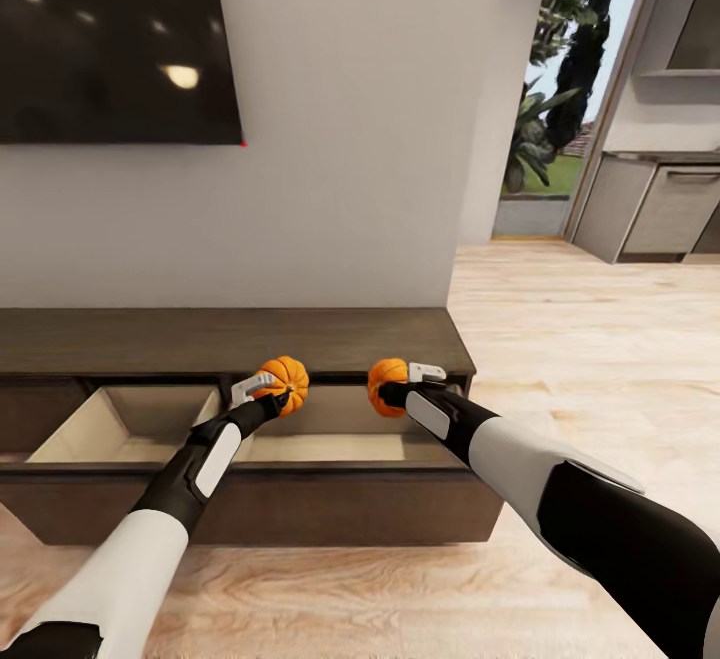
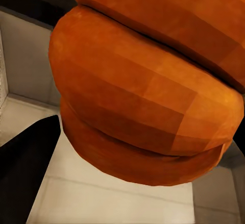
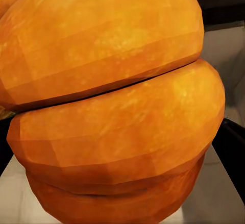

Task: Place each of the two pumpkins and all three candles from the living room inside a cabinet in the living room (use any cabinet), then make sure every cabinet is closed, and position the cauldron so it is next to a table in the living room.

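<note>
Both arms reach forward over the long low dark-brown cabinet (image 1: 230, 339) that stands against the white wall, below a dark wall-mounted screen (image 1: 115, 39). Two of its drawers stand pulled out, showing pale wood interiors: the left drawer (image 1: 120, 427) and the right drawer (image 1: 330, 434), side by side. The left hand (image 1: 268, 391) is clenched around one pumpkin (image 1: 283, 383), holding it above the right drawer, near the divider between the two compartments; the bright-orange ribbed ball sits at the fingertips, clear of the drawer floor. In the left wrist view that pumpkin (image 2: 148, 96) looms very close, its ribs broad and faceted, with a dark finger (image 2: 25, 173) at one side and the pale drawer bottom behind it. The right hand (image 1: 408, 387) is likewise clamped on the other pumpkin (image 1: 386, 381), which hangs over the right end of the same open drawer, just beside the cabinet's top edge. In the right wrist view this pumpkin (image 3: 117, 112) is pressed up close to the lens, with a dark finger (image 3: 232, 155) showing at its edge and pale drawer wood beneath. The two pumpkins are near each other but apart. To the right, light wood floor (image 1: 580, 359) runs to grey kitchen units (image 1: 660, 204) and an opening with greenery outside
</note>
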`<state>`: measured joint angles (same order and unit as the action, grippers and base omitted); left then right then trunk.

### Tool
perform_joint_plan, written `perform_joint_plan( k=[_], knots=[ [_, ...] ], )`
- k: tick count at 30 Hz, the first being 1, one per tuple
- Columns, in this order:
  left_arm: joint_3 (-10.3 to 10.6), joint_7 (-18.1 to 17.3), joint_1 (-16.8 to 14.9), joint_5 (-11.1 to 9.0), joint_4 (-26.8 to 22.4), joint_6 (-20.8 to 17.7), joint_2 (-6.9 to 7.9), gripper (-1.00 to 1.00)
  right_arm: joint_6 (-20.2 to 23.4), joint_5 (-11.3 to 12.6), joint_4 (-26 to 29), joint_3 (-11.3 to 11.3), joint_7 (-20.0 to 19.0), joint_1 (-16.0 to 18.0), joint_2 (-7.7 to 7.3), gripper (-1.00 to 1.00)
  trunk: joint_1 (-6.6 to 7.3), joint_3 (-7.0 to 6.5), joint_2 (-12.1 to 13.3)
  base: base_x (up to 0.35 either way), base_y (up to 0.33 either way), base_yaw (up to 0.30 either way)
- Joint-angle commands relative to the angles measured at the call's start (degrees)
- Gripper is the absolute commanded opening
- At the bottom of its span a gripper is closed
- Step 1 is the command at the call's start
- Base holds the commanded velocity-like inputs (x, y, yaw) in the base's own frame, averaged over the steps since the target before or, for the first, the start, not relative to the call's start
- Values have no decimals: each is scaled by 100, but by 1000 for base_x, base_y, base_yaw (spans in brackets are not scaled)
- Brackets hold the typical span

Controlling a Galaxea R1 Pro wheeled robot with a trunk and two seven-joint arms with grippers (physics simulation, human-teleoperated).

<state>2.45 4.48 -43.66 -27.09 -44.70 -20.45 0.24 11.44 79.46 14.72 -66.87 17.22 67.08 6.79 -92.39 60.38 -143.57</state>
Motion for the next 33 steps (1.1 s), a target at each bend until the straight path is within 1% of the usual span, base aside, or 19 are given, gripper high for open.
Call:
perform_joint_plan(
  k=[1, 21, 23, 26, 28, 30, 33],
  knots=[
    [15, 52, -3, -62, -13, -21, 3, -100, 20, 5, 13, -28, 53, 7, -2, -100, 0, 28, -5, 0, 0, 0],
    [41, 90, -3, -59, -13, -21, -24, -100, 24, 8, -13, -28, 70, 7, 4, -100, -52, 471, -31, 0, 0, 0],
    [91, 115, -3, -53, -13, -21, -46, -100, 24, 8, -13, -28, 71, 7, 6, -100, -57, 515, -34, 0, 0, 0],
    [335, 140, -3, -44, -14, -21, -58, -100, 24, 8, -13, -28, 77, 7, 7, -100, -57, 515, -34, 0, 0, 0],
    [453, 142, -3, -43, -19, -26, -61, -100, 24, 8, -13, -28, 79, 7, 7, -100, -57, 515, -34, 0, 0, 0],
    [499, 136, -3, -42, -21, -29, -64, -100, 24, 7, -13, -28, 86, 7, 7, -100, -57, 515, -34, 0, 0, 0],
    [508, 133, -3, -42, -21, -29, -64, -100, 30, 8, -13, -34, 98, 7, 7, -100, -57, 515, -34, 0, 0, 0]
  ],
)
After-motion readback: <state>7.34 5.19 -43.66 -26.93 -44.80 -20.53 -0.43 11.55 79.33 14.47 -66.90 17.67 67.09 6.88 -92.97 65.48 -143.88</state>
